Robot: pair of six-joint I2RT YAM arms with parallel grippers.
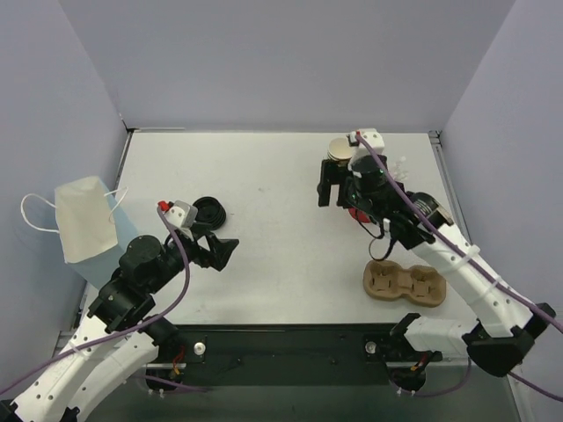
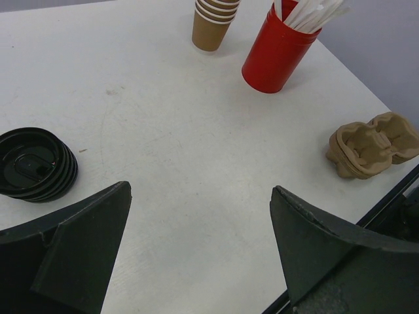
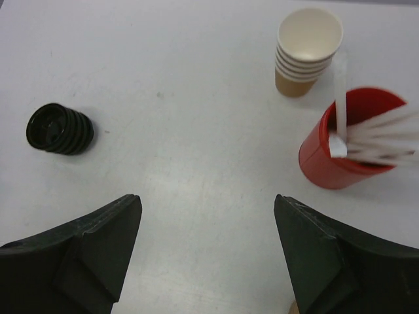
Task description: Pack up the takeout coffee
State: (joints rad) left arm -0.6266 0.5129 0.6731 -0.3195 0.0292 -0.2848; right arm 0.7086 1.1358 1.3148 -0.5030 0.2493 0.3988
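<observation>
Black left pincer [image 2: 200,190]: released, jaws wide, nothing between them, above bare table [image 2: 196,118]. Right pincer [image 3: 206,196]: likewise released and empty.

Items outward:
- stack of black lids [image 2: 36,163]
- stack of lidless paper cups [image 3: 308,49]
- red cup [image 3: 347,147] of white sticks, just beside the cups
- moulded pulp carrier [image 2: 373,144]
- white bag [image 1: 86,220] at the left edge

Takeout coffee: no lidded brown cup shows in any view, so its location cannot be told.

Handling, by judgement: light, thin-walled, crushable, lid apt to pop. Hold gently round the mid-wall, below the lid.
</observation>
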